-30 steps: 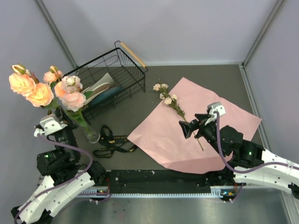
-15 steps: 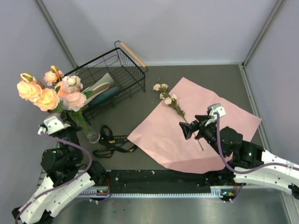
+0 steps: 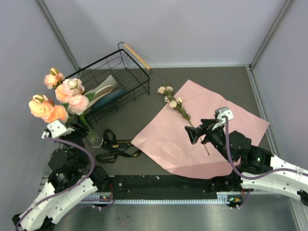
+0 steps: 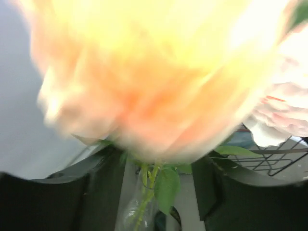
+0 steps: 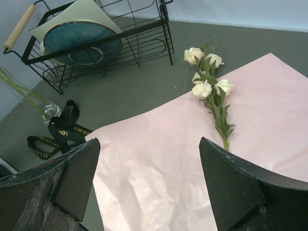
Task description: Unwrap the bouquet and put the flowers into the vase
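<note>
Pink roses (image 3: 72, 93) stand in the small clear vase (image 3: 95, 140) at the left. Two peach roses (image 3: 47, 109) lean over it, and their green stem (image 4: 147, 190) runs down into the vase (image 4: 137, 214). My left gripper (image 3: 73, 127) is beneath the blooms, its jaws apart on either side of that stem without touching it (image 4: 156, 159). A sprig of small cream roses (image 3: 174, 104) lies on the flat pink paper (image 3: 163, 139). My right gripper (image 3: 195, 133) hovers open over the paper (image 5: 250, 120), and the sprig (image 5: 211, 89) lies beyond it.
A black wire basket (image 3: 126, 65) with wooden handles holds a teal plate (image 5: 79, 41) behind the vase. The loose black ribbon (image 3: 115, 147) lies on the table between the vase and the paper. Grey walls close in at the left, back and right.
The left gripper has gone from shut to open on the peach roses' stem. The peach roses have dropped lower and nearer the vase. The right arm has barely moved.
</note>
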Robot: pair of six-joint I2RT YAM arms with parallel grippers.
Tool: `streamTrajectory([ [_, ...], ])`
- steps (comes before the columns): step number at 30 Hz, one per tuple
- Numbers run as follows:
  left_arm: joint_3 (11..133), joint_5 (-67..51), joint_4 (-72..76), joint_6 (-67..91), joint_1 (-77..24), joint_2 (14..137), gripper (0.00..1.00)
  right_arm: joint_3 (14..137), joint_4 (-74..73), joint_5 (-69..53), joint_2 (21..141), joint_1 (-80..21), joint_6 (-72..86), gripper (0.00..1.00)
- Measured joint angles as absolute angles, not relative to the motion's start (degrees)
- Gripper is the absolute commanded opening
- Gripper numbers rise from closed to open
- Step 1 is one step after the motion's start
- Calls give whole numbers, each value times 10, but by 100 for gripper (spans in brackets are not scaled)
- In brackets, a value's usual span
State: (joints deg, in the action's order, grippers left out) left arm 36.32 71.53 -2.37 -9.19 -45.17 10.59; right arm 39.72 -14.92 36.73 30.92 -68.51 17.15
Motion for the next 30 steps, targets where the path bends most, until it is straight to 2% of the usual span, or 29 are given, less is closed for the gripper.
streamTrajectory([
  [1,364,716,-33,-84,-452,105,72,397,-150,366,309,-685,173,86],
  [4,373,715,-67,-62,-452,100,75,397,-150,363,314,-685,178,86],
  [5,378,713,-80,-55,-452,98,79,397,-151,361,317,-685,180,86],
  [8,403,697,-117,-32,-452,98,99,397,-151,358,335,-685,182,88],
  [13,479,636,-213,28,-452,99,98,397,-162,320,380,-649,196,89],
  [18,571,562,-302,82,-452,99,99,398,-173,209,444,-524,214,89],
  [23,677,464,-373,110,-459,100,99,422,-194,62,569,-402,228,86],
  [30,797,251,-393,113,-478,121,99,441,-211,-25,675,-348,231,87],
])
